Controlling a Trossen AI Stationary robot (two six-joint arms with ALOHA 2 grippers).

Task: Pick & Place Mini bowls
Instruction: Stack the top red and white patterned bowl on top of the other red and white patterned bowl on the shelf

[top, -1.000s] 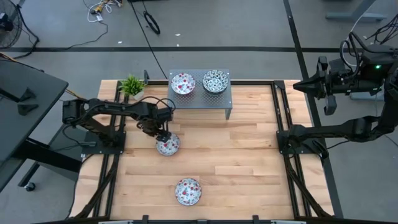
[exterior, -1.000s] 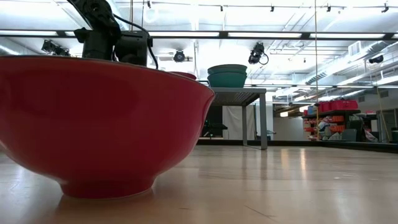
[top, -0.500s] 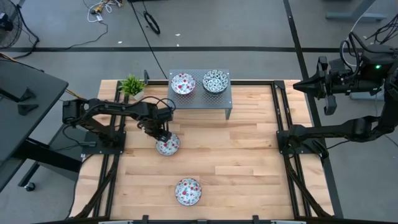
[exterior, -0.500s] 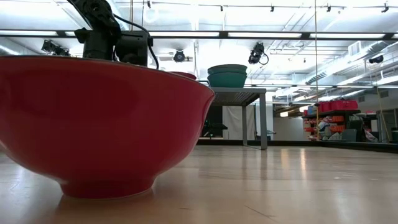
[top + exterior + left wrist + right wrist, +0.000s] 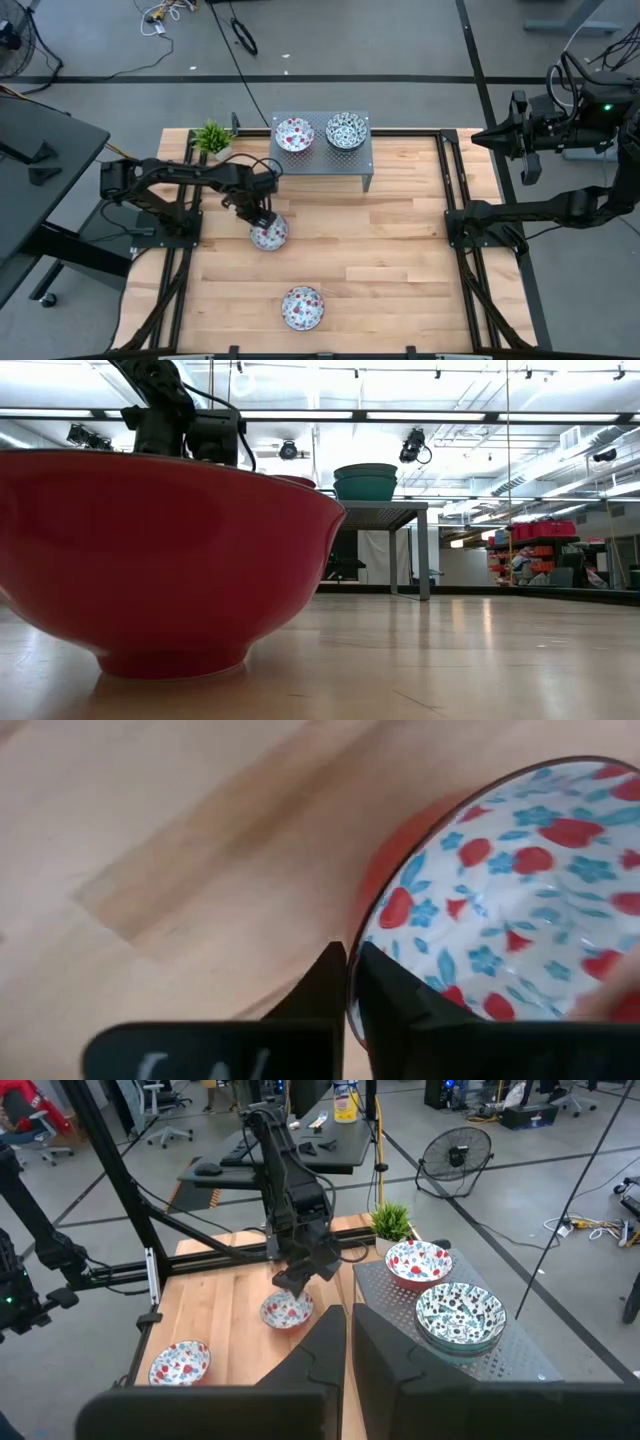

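Observation:
A reddish-pink mini bowl (image 5: 270, 236) stands on the wooden table left of centre, and my left gripper (image 5: 262, 218) is shut on its left rim from above. Another reddish-pink mini bowl (image 5: 302, 307) stands near the front edge; it fills the low view (image 5: 150, 560). On the grey perforated stand (image 5: 322, 160) at the back sit a reddish-pink bowl (image 5: 294, 133) and stacked green-teal bowls (image 5: 346, 131). My right gripper (image 5: 349, 1312) is shut and empty, held high beyond the table's right edge (image 5: 480, 138). My left gripper pinches the bowl's rim (image 5: 352, 945) between its two fingers, one finger (image 5: 322, 982) outside the red wall and one (image 5: 390, 988) inside on the patterned face. The fingers come from above, pointing steeply down. The bowl's foot rests on the table.
A small green potted plant (image 5: 212, 137) stands at the far left corner beside the stand. Black rails (image 5: 455, 200) run along both sides of the table. Bare wood (image 5: 380, 260) lies in the middle and to the right.
My left gripper has shut on the rim of the reddish-pink bowl without moving from its place. The bowl stays on the table.

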